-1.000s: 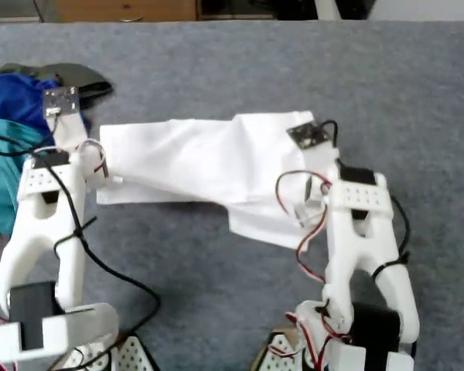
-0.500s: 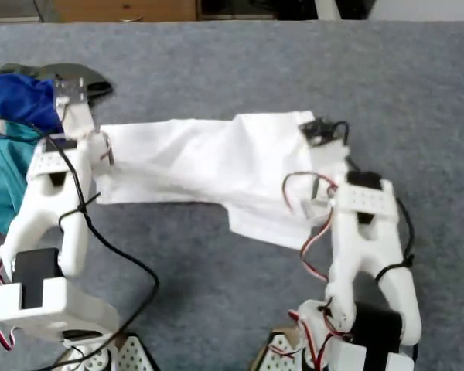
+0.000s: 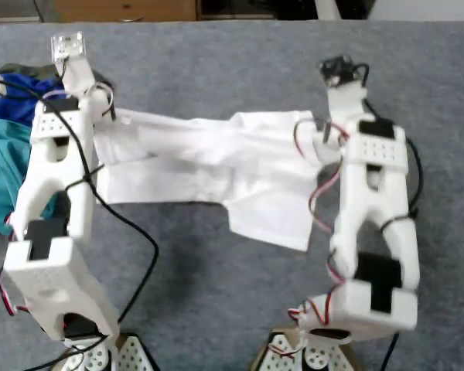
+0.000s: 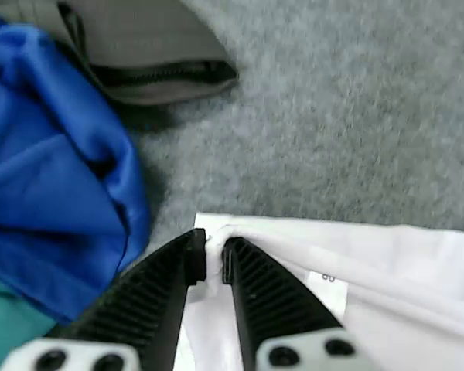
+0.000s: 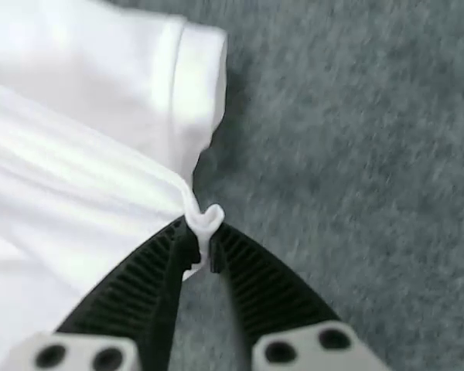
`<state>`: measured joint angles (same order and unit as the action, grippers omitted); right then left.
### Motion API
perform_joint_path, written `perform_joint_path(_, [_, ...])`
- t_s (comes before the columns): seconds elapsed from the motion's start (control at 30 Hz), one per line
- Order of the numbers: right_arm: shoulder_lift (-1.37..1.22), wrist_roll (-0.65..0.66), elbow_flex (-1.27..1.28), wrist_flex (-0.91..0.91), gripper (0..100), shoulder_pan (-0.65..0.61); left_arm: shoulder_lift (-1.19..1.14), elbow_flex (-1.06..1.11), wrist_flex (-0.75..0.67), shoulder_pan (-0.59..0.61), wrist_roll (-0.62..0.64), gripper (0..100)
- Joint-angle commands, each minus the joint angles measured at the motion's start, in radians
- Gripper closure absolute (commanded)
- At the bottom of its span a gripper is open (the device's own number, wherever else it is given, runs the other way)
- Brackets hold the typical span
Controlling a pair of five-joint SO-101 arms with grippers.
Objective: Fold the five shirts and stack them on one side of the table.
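The white shirt (image 3: 216, 166) lay in the middle of the grey table (image 3: 240, 69), pulled out long from side to side. A raised edge of it was stretched between my two grippers, one at each end. The left gripper (image 4: 213, 259) was pinched tight on the shirt's left corner. The right gripper (image 5: 201, 239) was pinched tight on a little bunch of cloth by the sleeve hem at the right end.

The rest of the shirt lay on both sides of the held line, with a flap sticking out on the near right side. So I judged the next fold should run along that long line, with both arms carrying the edge together. Neither arm was nearer, since each had its own end.

A small tag (image 4: 329, 276) sat on the cloth just beside the left jaws. It had dark marks on it, but I could not read them.

Off to the left lay a blue shirt (image 4: 54, 154), a teal shirt (image 3: 0, 178) and a grey-green shirt (image 4: 139, 46) in a heap, not folded.
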<state>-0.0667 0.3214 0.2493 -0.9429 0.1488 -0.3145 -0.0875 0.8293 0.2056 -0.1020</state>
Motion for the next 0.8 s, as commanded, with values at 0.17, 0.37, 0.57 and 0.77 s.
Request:
perform_joint_path(0.17, [-0.168, -0.071, -0.621, -0.144, 99.5, 0.031, -0.064, -0.574, 0.244, 0.06, 0.011, 98])
perform_joint_path(0.37, [-0.274, -0.068, -0.915, -0.272, 99.5, -0.028, -0.145, -0.741, 0.25, 0.043, -0.017, 98])
perform_joint_path(0.57, [-0.349, -0.068, -0.935, -0.411, 99.6, -0.022, -0.197, -0.744, 0.465, 0.041, -0.017, 98])
perform_joint_path(0.77, [-0.346, -0.008, -0.935, -0.462, 99.6, -0.036, -0.214, -0.75, 0.476, 0.011, -0.025, 98])
